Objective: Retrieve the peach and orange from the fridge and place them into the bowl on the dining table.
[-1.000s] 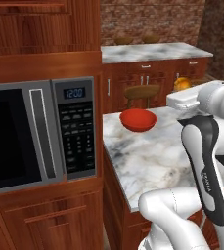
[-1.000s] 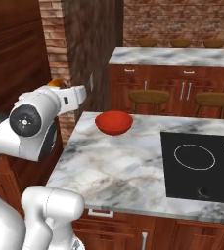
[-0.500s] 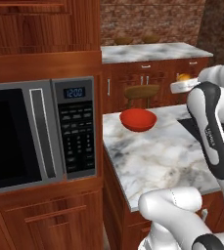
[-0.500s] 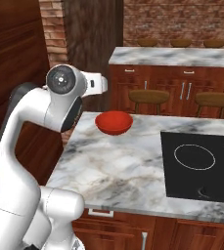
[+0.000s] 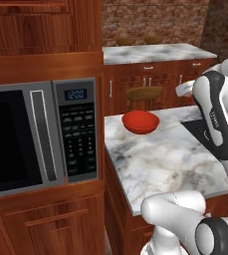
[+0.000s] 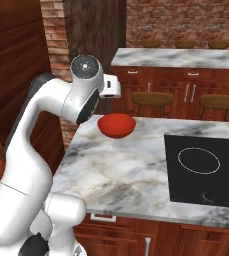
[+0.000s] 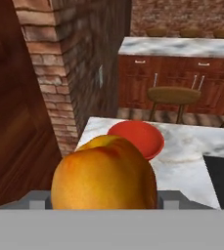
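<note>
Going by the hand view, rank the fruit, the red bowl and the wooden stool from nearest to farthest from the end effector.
1. Fruit: held in the end effector, right at the fingers.
2. Red bowl: just beyond, on the marble table.
3. Wooden stool: past the table's far edge, before the cabinets.

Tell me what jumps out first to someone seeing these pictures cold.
In the hand view a big fruit, yellow-orange with a reddish blush, sits close to the lens between the gripper fingers. Beyond it the glossy red bowl stands empty near the far corner of the marble dining table. In the left base view a silver microwave, built into the wood cabinets, takes up the left side.
</note>
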Available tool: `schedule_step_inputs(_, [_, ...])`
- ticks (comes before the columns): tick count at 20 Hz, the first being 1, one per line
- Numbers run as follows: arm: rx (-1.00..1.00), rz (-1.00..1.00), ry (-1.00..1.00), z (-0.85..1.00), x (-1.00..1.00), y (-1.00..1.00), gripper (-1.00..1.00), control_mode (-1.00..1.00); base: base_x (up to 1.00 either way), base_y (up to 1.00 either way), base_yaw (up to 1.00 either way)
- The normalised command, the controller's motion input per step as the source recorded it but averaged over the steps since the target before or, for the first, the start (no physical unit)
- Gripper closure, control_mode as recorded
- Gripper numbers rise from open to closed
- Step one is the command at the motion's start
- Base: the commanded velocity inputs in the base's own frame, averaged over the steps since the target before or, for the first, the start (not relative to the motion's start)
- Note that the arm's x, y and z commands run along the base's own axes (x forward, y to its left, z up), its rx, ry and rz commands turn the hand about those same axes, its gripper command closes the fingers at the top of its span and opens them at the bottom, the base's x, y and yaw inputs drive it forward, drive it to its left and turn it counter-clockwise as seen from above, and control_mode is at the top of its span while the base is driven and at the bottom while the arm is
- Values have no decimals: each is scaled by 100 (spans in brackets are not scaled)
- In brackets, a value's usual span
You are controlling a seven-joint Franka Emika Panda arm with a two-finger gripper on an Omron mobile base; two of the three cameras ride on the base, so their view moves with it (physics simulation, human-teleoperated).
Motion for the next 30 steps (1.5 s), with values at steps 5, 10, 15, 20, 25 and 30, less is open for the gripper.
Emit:
schedule_step_inputs(5, [0,0,15,-53,41,0,100,-100,0,0,0])
schedule_step_inputs(10, [0,0,8,-51,38,0,100,-100,0,0,0])
schedule_step_inputs(15, [0,0,1,-49,31,0,100,-100,0,0,0])
schedule_step_inputs(20, [0,0,2,-51,26,0,100,-100,0,0,0])
schedule_step_inputs(25, [0,0,6,-46,34,0,100,-100,0,0,0])
schedule_step_inputs(30, [0,0,10,-47,44,0,100,-100,0,0,0])
